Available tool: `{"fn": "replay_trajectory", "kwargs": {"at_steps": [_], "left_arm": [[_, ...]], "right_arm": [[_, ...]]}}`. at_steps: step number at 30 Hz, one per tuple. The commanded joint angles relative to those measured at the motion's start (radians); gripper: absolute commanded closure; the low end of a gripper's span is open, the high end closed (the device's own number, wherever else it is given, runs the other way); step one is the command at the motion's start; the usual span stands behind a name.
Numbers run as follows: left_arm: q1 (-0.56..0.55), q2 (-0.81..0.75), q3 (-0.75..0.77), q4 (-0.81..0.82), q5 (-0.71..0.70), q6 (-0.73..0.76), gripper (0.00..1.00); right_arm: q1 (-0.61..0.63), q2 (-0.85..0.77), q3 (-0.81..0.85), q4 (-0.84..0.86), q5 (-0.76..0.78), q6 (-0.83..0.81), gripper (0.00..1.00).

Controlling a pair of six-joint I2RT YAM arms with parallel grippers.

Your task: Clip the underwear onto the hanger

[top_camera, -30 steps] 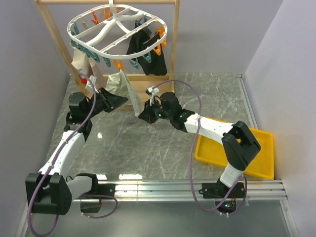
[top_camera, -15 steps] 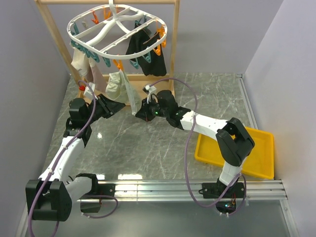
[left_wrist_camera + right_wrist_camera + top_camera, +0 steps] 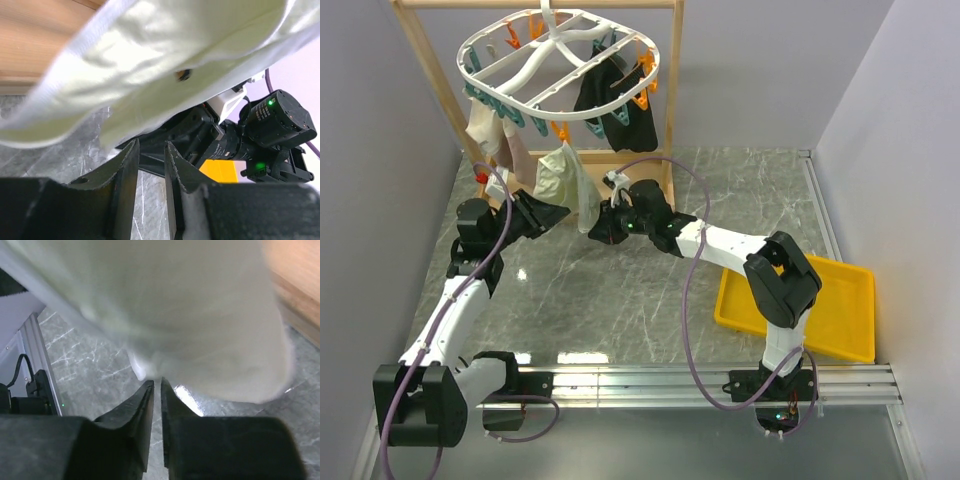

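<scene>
Underwear (image 3: pixel 563 176) was hung below the near rim of the hanger (image 3: pixel 470 68), apparently pinned once. Left gripper (image 3: pixel 151 145) and right gripper (image 3: pixel 156 382) were seen slightly parted, empty, under the hanger. Free edge should be raised taut to another clip (image 3: pixel 617 119).

Yellow tray (image 3: pixel 845 310) on marble table (image 3: pixel 620 300), wooden rack (image 3: pixel 672 100) at back, black garment (image 3: pixel 640 130), beige-pink cloth (image 3: pixel 480 125)

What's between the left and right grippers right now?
The underwear: its lower edge hangs between the left gripper and the right gripper, shown in the top view.
</scene>
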Motion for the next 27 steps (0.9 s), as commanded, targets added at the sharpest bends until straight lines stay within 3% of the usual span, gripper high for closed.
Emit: {"fn": "replay_trajectory", "kwargs": {"at_steps": [1, 6, 14, 21, 24, 27], "left_arm": [[0.012, 0.006, 0.013, 0.025, -0.001, 0.031, 0.68], [0.018, 0.017, 0.026, 0.030, 0.008, 0.038, 0.67], [0.022, 0.009, 0.030, 0.048, 0.039, 0.035, 0.66], [0.022, -0.020, 0.025, 0.068, 0.102, 0.036, 0.57], [0.048, -0.047, 0.020, 0.074, 0.126, 0.032, 0.47], [0.052, -0.072, 0.014, 0.058, 0.135, 0.045, 0.43]], "right_arm": [[-0.001, -0.024, 0.033, 0.005, -0.024, 0.001, 0.80], [-0.001, -0.052, 0.019, 0.006, -0.031, -0.011, 0.66], [-0.002, -0.126, -0.031, 0.014, -0.030, -0.039, 0.64], [-0.009, -0.239, -0.085, 0.011, -0.037, -0.072, 0.61], [-0.015, -0.297, -0.120, 0.020, -0.048, -0.088, 0.57], [-0.021, -0.357, -0.152, 0.029, -0.054, -0.097, 0.53]]}}
